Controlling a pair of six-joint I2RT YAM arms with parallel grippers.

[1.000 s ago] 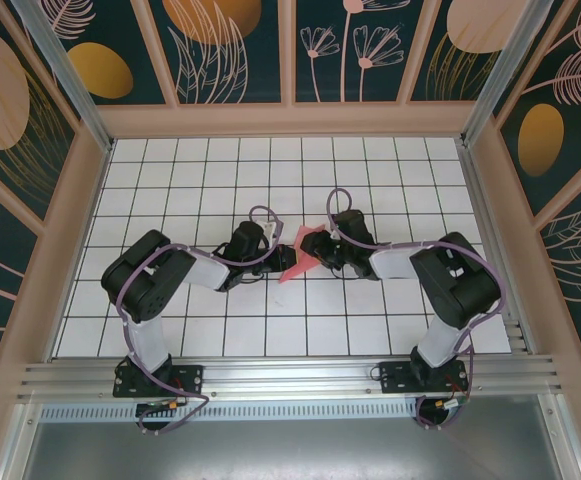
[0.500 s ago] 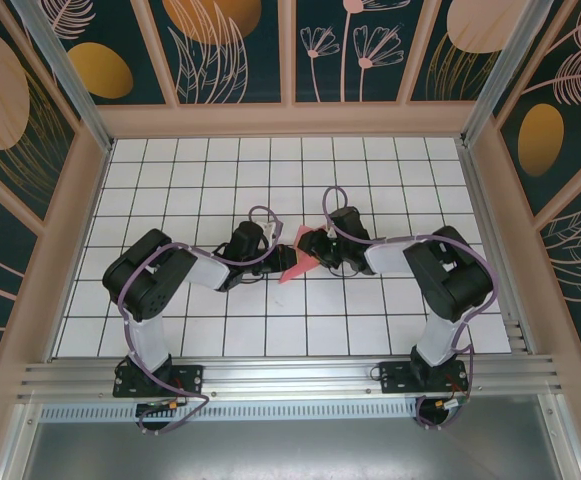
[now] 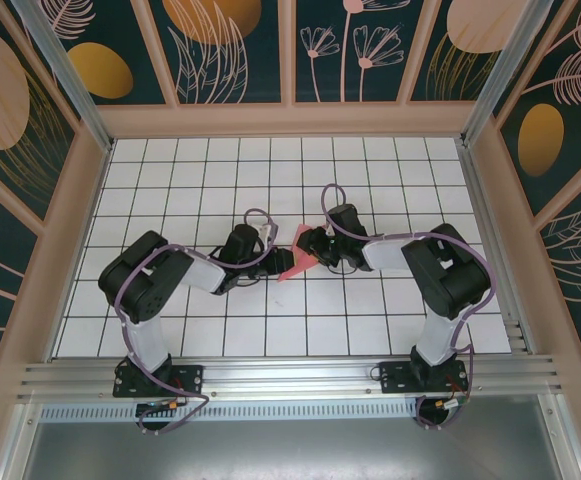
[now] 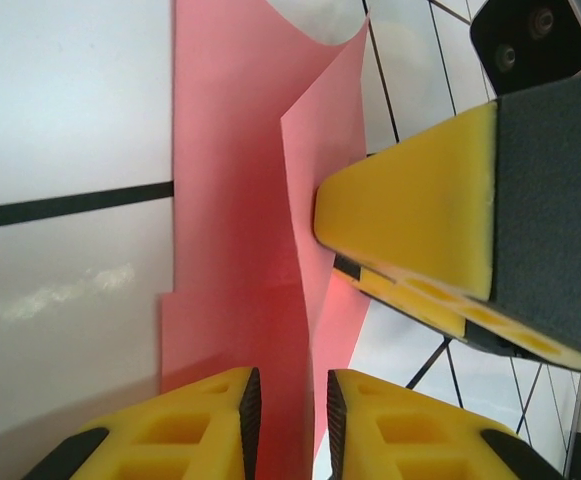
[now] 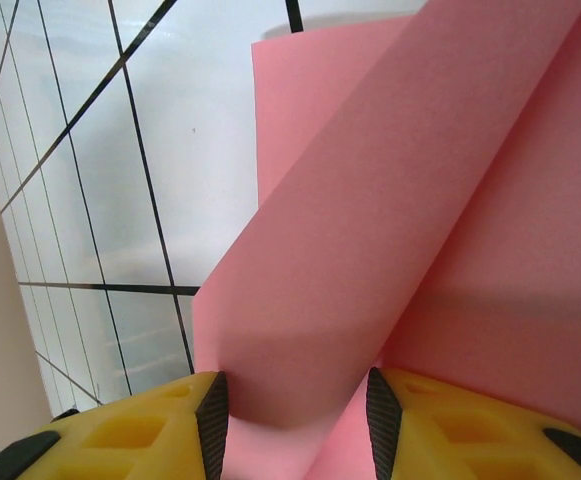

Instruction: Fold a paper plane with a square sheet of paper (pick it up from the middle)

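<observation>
Two grippers meet at the middle of the table (image 3: 170, 180), both working the half-folded pink paper (image 3: 298, 258). The right gripper (image 5: 292, 405) is part open over a fold of it, its yellow fingers (image 5: 150, 430) apart. The left gripper (image 4: 292, 400) has paper in a narrow gap; whether it grips, I cannot tell. Creasing seems underway. Next, the left likely needs to let go and reposition without tugging the sheet.

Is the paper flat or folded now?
Folded. The paper shows overlapping layers with a raised flap in the left wrist view; in the right wrist view it curves over itself.
</observation>
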